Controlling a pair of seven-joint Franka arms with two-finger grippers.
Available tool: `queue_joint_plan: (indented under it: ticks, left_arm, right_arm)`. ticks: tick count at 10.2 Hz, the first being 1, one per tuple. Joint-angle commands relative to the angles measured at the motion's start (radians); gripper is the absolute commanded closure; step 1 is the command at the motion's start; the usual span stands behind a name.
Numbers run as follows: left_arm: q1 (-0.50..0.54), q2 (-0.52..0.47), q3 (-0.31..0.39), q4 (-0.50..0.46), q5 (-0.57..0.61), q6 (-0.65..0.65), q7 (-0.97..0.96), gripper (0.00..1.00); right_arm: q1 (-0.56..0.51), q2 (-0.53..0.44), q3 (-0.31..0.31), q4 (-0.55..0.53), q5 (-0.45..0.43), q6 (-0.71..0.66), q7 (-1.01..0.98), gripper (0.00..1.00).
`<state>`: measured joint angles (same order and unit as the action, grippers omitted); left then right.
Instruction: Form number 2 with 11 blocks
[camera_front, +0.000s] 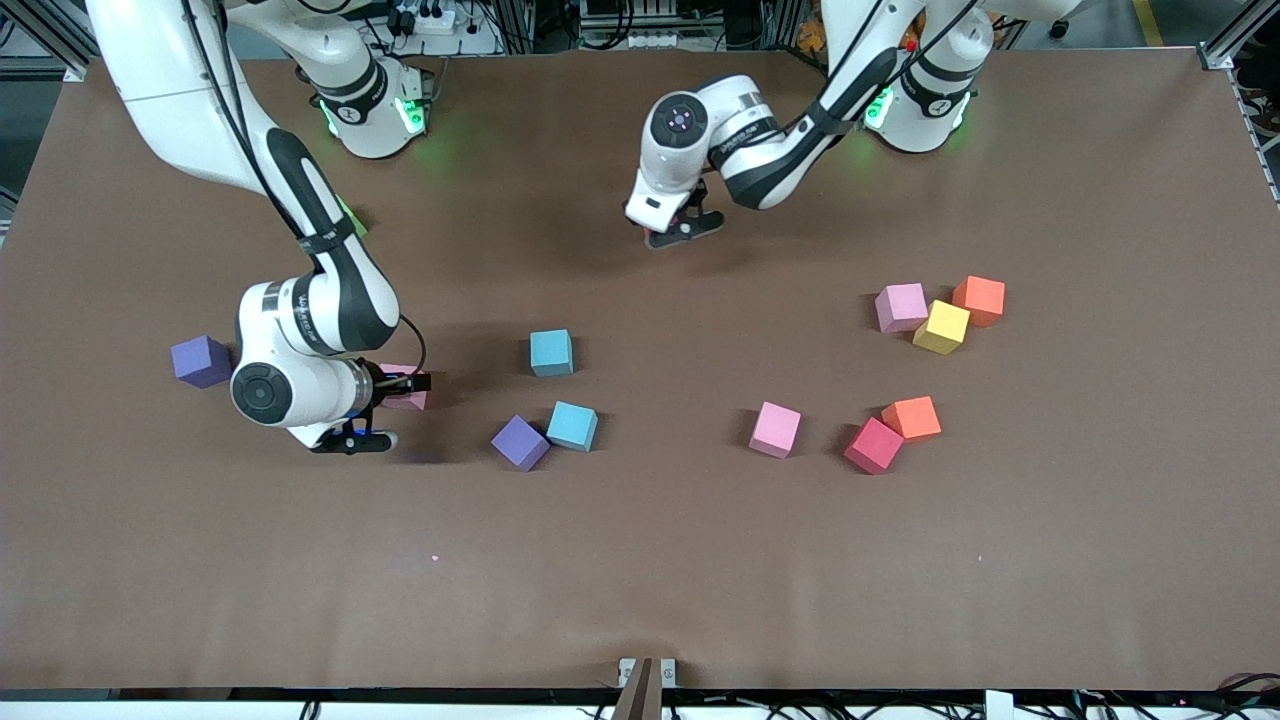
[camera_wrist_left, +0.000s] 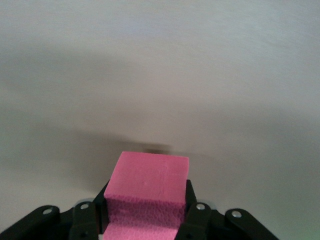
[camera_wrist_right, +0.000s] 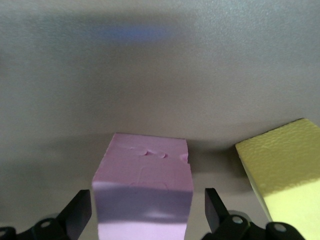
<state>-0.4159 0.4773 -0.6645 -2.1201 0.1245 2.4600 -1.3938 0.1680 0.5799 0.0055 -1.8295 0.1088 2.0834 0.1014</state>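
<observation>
Our wrist views show what the front view hides. The right gripper (camera_wrist_right: 146, 200) stands released, its fingers (camera_wrist_right: 77, 215) clear on either side of a pale pink block (camera_wrist_right: 145, 180) on the table (camera_front: 640, 560), with a yellow block (camera_wrist_right: 285, 175) just beside it. The left gripper (camera_wrist_left: 147, 200) is clenched on a hot pink block (camera_wrist_left: 150, 177) over bare tabletop. From the front, the right arm (camera_front: 320, 300) covers most of the pale block; nearest us a purple block (camera_front: 520, 441) touches a light blue block (camera_front: 572, 425) and a red block (camera_front: 873, 445) touches an orange block (camera_front: 911, 417), and farther off sits a pink-yellow-orange cluster (camera_front: 941, 326).
</observation>
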Motion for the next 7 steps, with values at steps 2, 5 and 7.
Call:
queue_joint_plan:
  ticks: [2, 5, 7]
  left_arm:
    - [-0.056, 0.096, 0.005, 0.110, 0.139, -0.073, 0.021, 0.69]
    - [-0.061, 0.144, 0.005, 0.183, 0.159, -0.157, 0.055, 0.69]
    - [-0.060, 0.152, 0.006, 0.183, 0.162, -0.157, 0.062, 0.68]
  right_arm:
    - [-0.010, 0.012, 0.002, 0.004, 0.069, 0.009, 0.020, 0.00]
    - [-0.012, 0.023, 0.001, 0.004, 0.069, 0.018, 0.018, 0.00]
    - [-0.012, 0.023, 0.001, 0.004, 0.069, 0.018, 0.018, 0.00]
